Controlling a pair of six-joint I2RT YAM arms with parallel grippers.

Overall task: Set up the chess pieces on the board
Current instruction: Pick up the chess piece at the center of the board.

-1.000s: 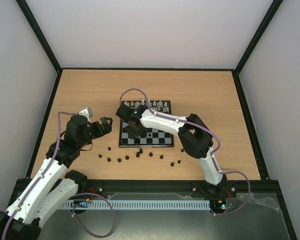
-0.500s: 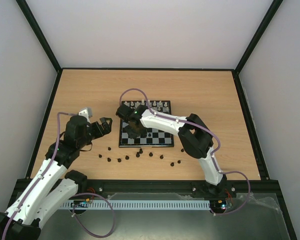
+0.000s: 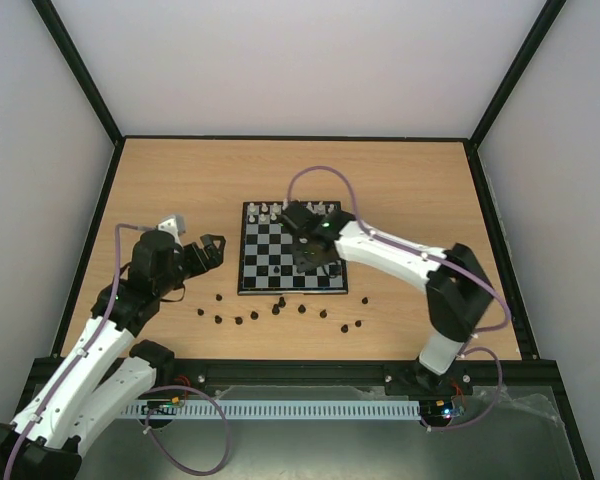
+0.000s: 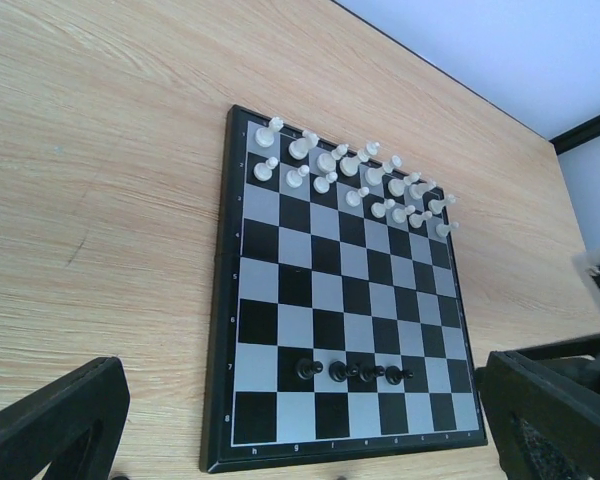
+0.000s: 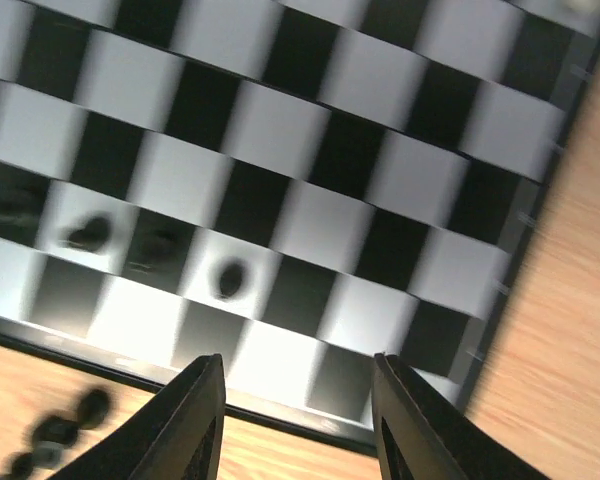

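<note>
The board (image 3: 265, 262) lies mid-table, with white chess pieces (image 3: 280, 211) filling its two far rows. In the left wrist view those white pieces (image 4: 352, 170) are sharp, and several black pawns (image 4: 352, 372) stand in a row near the board's (image 4: 280, 250) front edge. More black pieces (image 3: 277, 311) lie loose on the wood in front of the board. My right gripper (image 3: 314, 262) hovers over the board's near right part. In its own view the right gripper (image 5: 298, 372) is open and empty, right of a blurred black pawn (image 5: 228, 278). My left gripper (image 3: 211, 251) is open, left of the board.
The loose black pieces (image 5: 58, 428) spread along the strip of table between the board and the arm bases. A black frame rail (image 3: 300, 139) bounds the far edge of the wooden table. The left gripper's (image 4: 302, 405) dark fingers (image 4: 55, 420) frame the board's front edge.
My right arm has swung from the board's left side to its right-hand part, and its jaws have opened. The left arm has not moved.
</note>
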